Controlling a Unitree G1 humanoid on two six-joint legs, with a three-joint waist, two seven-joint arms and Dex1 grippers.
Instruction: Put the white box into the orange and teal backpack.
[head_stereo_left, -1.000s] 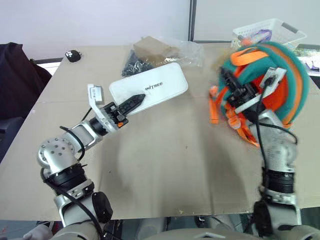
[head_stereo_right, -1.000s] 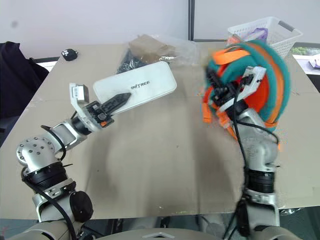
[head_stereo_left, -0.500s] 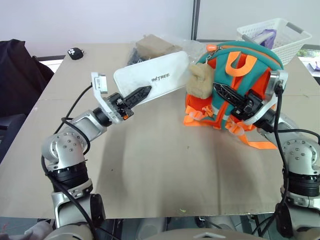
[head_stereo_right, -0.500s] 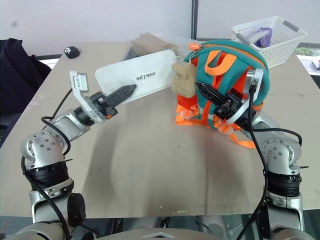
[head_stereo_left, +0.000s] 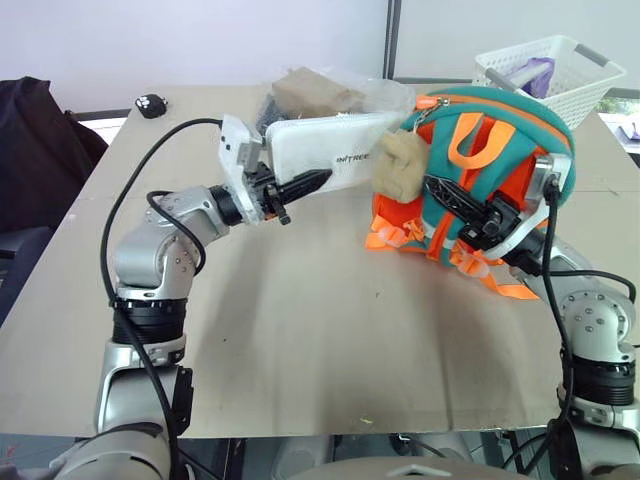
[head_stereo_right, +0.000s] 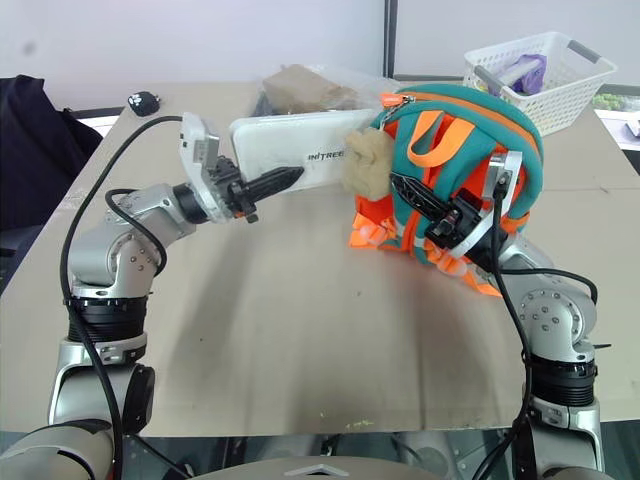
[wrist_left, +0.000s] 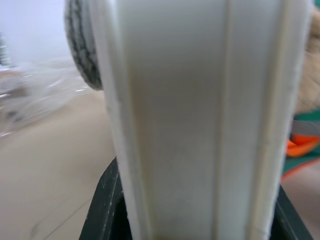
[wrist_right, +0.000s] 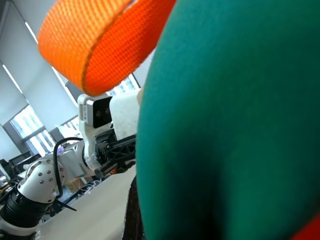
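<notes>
The left gripper is clamped on the near end of the white box, its black fingers pinching the case across its thin dimension, one dark finger lying along the lettered face. The box is held up off the table, turned onto its long edge so the lid with the small dark lettering faces toward the robot. Its long axis runs nearly level, from the gripper across toward the robot's right, and its far end points at the orange and teal backpack. That far end goes out of sight behind the tan plush charm hanging at the backpack's front, so I cannot tell whether it touches the bag or has entered it. In the left wrist view the box rises straight away from between the two dark fingers, with the charm and a bit of orange and teal at one side.

The right gripper is on the backpack, its black fingers apart with the thick teal body between them, one lying along the bag's front, holding it upright on the table with the orange carry loop at the top.

Behind the box lies a clear plastic bag with brown and dark contents. A white lattice basket stands beyond the backpack, and a small black object sits at the far left corner.
</notes>
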